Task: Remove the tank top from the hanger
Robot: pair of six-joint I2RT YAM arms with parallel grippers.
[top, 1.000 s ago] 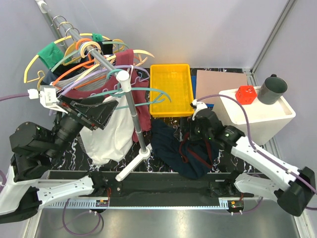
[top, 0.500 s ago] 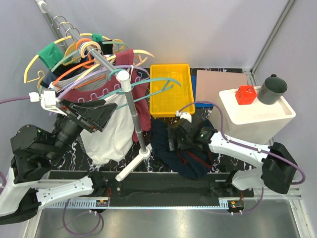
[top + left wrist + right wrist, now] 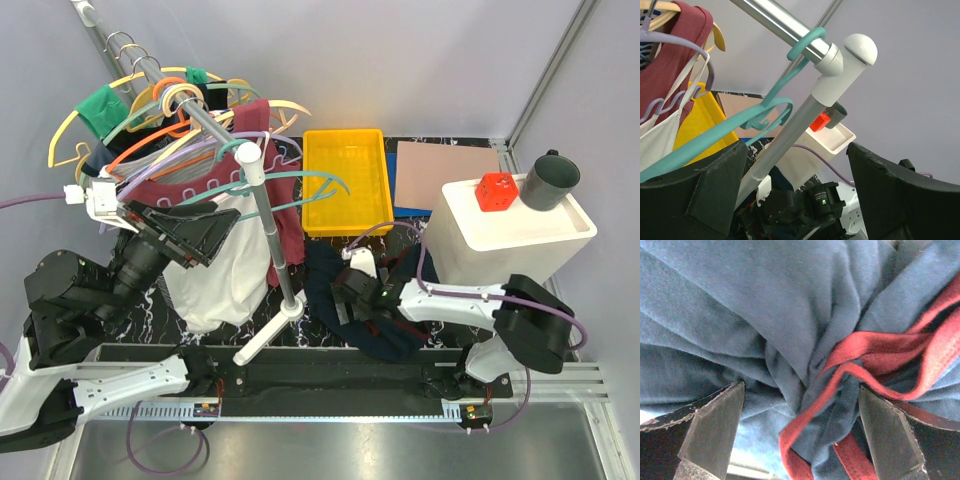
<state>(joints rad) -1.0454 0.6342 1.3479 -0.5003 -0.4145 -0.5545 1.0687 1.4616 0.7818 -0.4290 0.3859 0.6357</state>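
Black fingers (image 3: pixel 715 430) of the right gripper (image 3: pixel 800 395) stand wide apart, one on each side of a bunched ridge of cloth, and they're holding nothing. Between them lies the dark navy sleeveless tank top (image 3: pixel 765 300), with its maroon-red trim band (image 3: pixel 875 347) looping across the folds. From above, that top is a crumpled heap on the black marbled table (image 3: pixel 310 335), just on the near side of the yellow plastic tray (image 3: pixel 345 133). The right gripper sits right over the heap. No hanger in it, so the top looks to be off already!

Handling call: this is soft, light knit, limp all over, so it should bunch and drape rather than keep a shape. Nothing fragile here, and the matte surface looks grippy enough. The best hold, I'd say, is the raised ridge where the folds gather beside the trim. That doubled band is likely the firmest part and the least likely to slide out of a pinch.

Out on the other side, the left gripper (image 3: pixel 792 150) is also spread wide and empty, up at the clothes rack to the left of the tray. The thin teal-green plastic hanger (image 3: pixel 715 135) hangs bare, hooked over the steel rail (image 3: pixel 775 25) beside the white capped post (image 3: pixel 850 55). One long arm runs behind the gripper's left finger; whether they touch, I can't tell.
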